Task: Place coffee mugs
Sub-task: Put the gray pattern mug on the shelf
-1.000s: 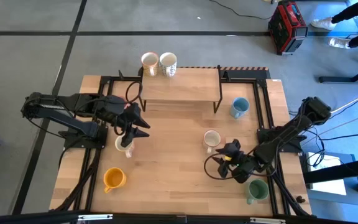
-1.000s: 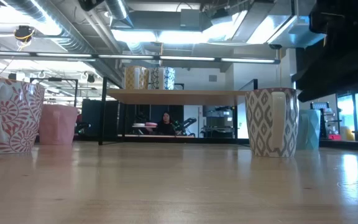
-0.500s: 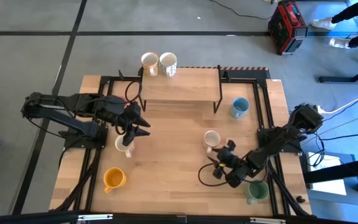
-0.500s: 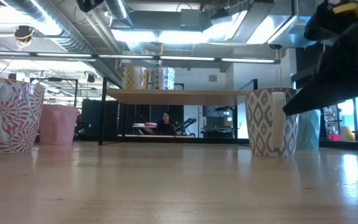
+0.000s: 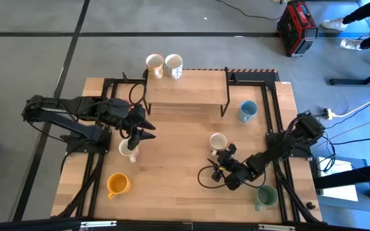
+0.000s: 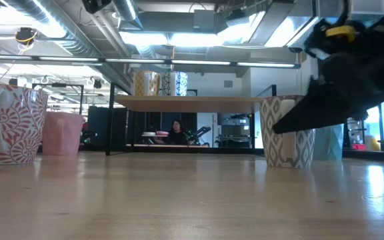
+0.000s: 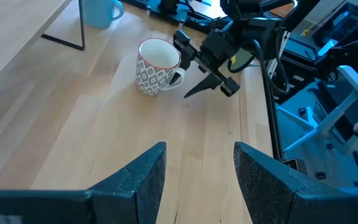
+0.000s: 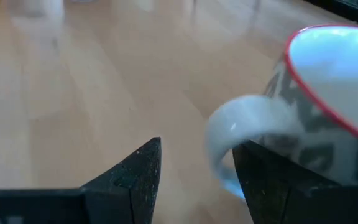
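Reaching my right pincer point(image 5: 218, 168) toward the patterned mug point(image 5: 218, 142) near the middle of the worktop point(image 5: 172, 173), I judge this the approach step of a pick. My fingers are spread, and in my right wrist view the mug's handle point(image 8: 235, 140) sits just ahead of the gap between them, not yet gripped. The next move calls for easing forward until the handle lies between the fingers, then pinching it before any lift.

My left pincer point(image 5: 144, 131) hangs spread above a white mug point(image 5: 126, 149), holding nothing. Two mugs point(image 5: 164, 64) already stand on the raised shelf point(image 5: 185, 88); the blue mug point(image 5: 247, 110), green mug point(image 5: 266, 196) and orange mug point(image 5: 117, 185) stay on the worktop.

I can read no brand, label or writing anywhere.
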